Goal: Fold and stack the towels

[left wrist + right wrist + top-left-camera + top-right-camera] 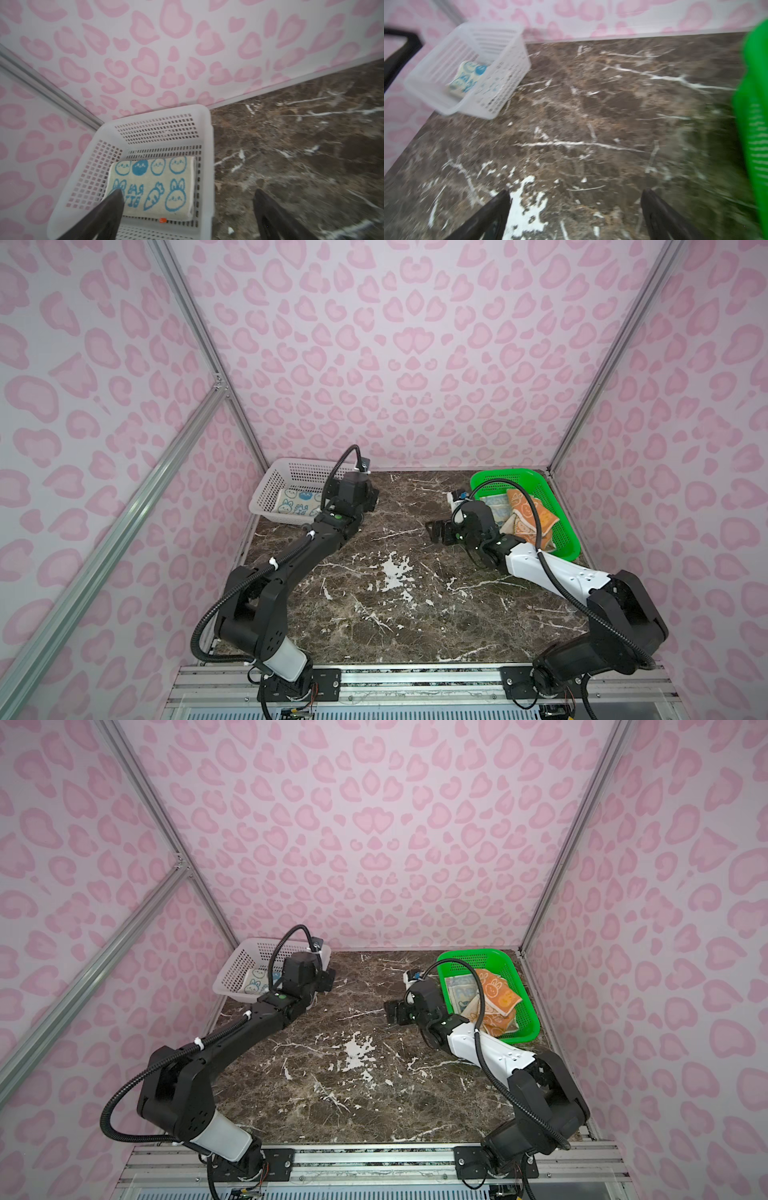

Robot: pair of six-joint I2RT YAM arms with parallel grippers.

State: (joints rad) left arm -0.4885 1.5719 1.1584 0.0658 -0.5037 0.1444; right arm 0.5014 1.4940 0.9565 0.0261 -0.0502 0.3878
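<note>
A folded cream towel [153,187] with blue bunnies lay in the white basket [208,145], just below the left gripper [188,192], which was wide open and empty. Crumpled orange towels [525,514] sat in the green basket [557,506] beside the right gripper [576,191], likewise wide and empty.

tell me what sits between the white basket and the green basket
Bare marble between white basket and green basket, in both top views; only left claw and right claw hang over it.

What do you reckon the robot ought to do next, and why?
Probably swing the right arm's open, empty fingers over the green basket and take the orange towel: towels lie crumpled there, while one folded cream towel already sits in the white basket.
</note>
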